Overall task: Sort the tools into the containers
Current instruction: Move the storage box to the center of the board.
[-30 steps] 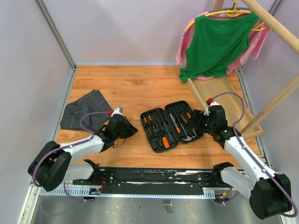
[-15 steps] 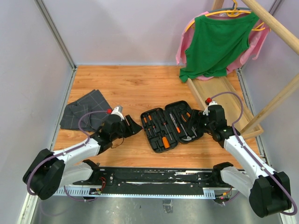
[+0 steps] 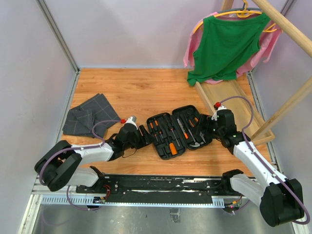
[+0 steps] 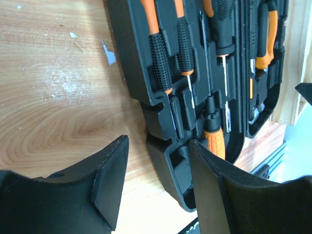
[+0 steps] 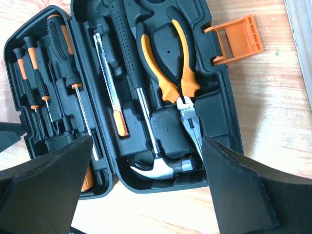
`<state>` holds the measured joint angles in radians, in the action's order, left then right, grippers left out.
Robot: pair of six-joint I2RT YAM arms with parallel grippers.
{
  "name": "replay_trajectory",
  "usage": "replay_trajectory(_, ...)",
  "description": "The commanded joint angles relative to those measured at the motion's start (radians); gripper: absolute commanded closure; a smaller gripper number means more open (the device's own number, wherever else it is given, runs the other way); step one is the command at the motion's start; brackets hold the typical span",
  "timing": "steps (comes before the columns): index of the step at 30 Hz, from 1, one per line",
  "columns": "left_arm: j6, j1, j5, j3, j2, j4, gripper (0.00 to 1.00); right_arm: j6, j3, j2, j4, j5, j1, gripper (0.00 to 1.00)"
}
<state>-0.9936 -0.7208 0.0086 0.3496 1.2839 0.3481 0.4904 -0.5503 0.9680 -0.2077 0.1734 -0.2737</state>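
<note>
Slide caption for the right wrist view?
Right gripper, jaws open, above the open black tool case: claw hammer, pliers and screwdrivers seated in slots, orange latch flipped out.

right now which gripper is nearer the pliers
Right. The right gripper is at the end of the case that holds the pliers; the left gripper is at the opposite end, beside the screwdrivers.

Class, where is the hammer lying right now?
Right wrist view: the hammer lies in the case's right half, just left of the pliers, head toward the near edge.
</note>
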Motion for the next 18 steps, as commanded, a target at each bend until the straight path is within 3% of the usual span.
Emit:
replay_trajectory(1, -0.017, -0.011, -0.019, 0.04, 0.061, 0.074, 0.43, 0.001, 0.007, -0.008, 0.005, 0.008, 0.023, 0.06)
replay_trajectory(9, -0.031, -0.016, -0.029, 0.077, 0.158, 0.074, 0.49, -0.001, 0.007, -0.009, 0.0, 0.006, 0.023, 0.06)
replay_trajectory(18, -0.016, -0.014, -0.07, 0.078, 0.157, 0.023, 0.78, -0.004, 0.008, -0.007, -0.001, -0.001, 0.023, 0.06)
